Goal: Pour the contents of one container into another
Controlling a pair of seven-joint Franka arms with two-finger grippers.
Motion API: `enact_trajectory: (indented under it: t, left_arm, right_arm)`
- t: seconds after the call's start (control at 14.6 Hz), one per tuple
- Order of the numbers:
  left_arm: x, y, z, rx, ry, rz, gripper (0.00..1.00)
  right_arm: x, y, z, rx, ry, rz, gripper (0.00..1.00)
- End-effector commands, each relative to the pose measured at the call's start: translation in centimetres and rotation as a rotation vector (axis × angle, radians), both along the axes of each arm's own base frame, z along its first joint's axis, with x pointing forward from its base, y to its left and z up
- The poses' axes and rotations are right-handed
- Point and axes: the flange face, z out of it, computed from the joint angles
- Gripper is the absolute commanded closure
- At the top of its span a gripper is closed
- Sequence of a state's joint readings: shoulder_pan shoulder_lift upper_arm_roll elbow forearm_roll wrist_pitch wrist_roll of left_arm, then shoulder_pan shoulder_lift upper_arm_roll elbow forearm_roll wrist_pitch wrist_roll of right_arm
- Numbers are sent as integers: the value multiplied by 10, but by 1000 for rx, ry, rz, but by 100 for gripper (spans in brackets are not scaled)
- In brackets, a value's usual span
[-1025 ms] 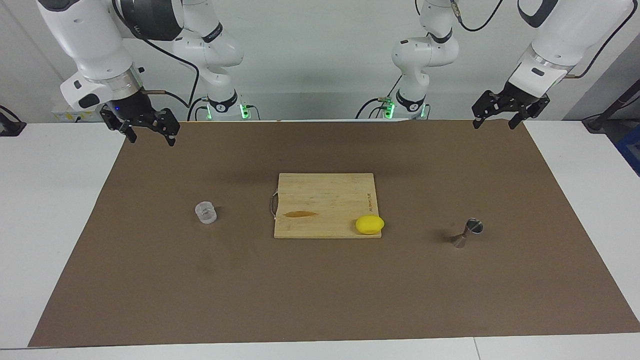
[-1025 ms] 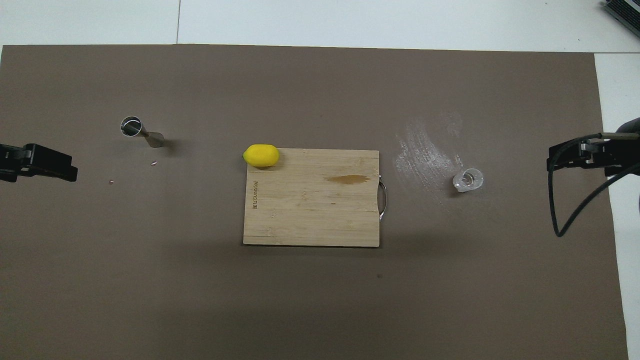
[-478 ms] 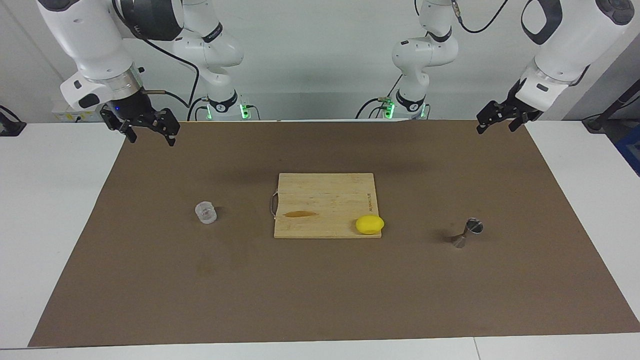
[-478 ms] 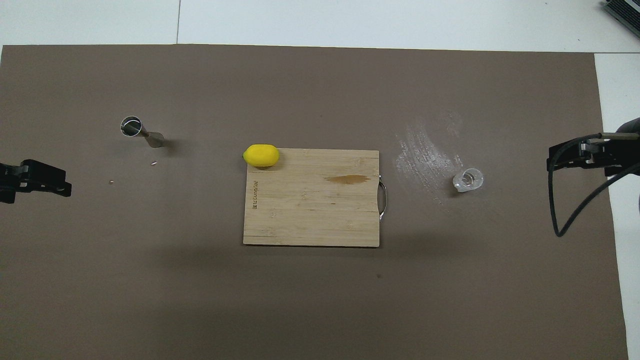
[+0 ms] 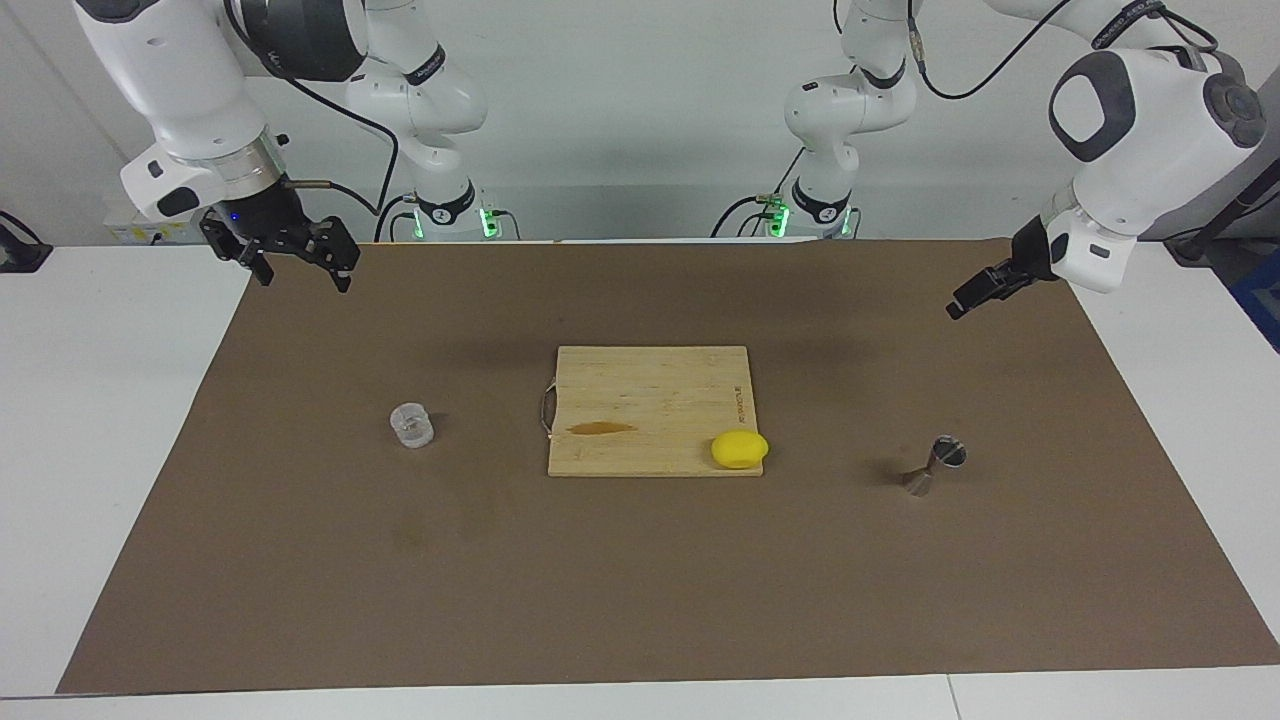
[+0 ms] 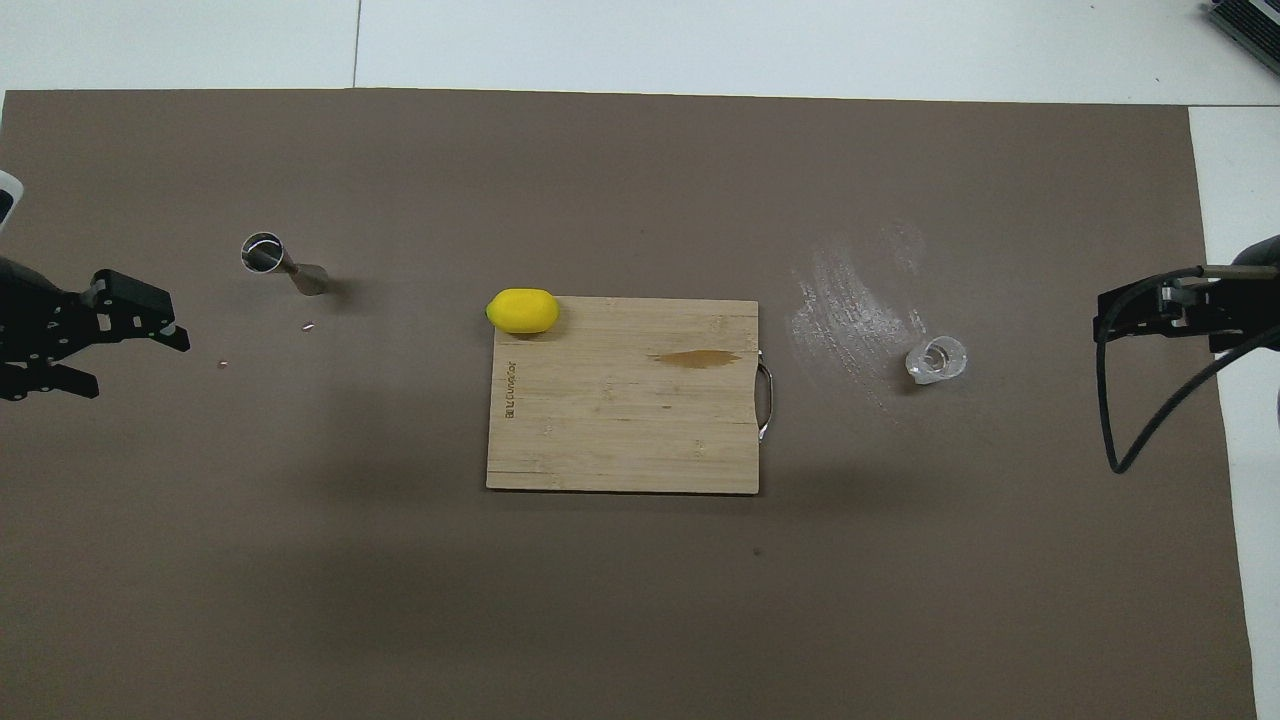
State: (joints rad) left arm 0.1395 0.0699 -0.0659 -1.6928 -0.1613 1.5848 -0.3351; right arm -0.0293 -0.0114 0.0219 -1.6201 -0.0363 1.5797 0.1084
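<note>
Left pincer (image 6: pixel 130 340): mine, open, empty, over the mat at the jigger's 8 o'clock, overhead view.
Right pincer (image 5: pixel 300 262): open, empty, waiting.
Jigger (image 6: pixel 283 264): upright, mat's 9 o'clock.
Clear cup (image 6: pixel 937 360): upright, mat's 3 o'clock.
</note>
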Motion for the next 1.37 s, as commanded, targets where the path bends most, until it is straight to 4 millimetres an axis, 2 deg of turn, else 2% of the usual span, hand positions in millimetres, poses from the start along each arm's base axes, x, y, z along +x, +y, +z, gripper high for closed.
enact_trajectory:
  t: [0.0,0.34,0.55,0.68,0.82,1.09,1.3]
  left_arm:
    - [5,4,7,-12,-19,94,0]
    - [8,-2,2,-71,-10,341,0]
    - [8,-7,-11,-149,-33,539,0]
    - [4,23,-19,-240,-40,720,0]
    - [1,35,-21,-409,-50,872,0]
    - [-24,70,-50,-618,-10,1262,0]
    - [-34,79,-76,-734,34,1474,0]
  right_arm:
    - [-5,-3,2,-7,-7,17,0]
    - [-5,-3,2,-7,-7,17,0]
    - [-5,-3,2,-7,-7,17,0]
    - [-5,-2,2,-7,-7,18,0]
    - [-5,-2,1,-7,-5,18,0]
    - [-5,-3,2,-7,-7,17,0]
    - [-5,-3,1,-7,-5,17,0]
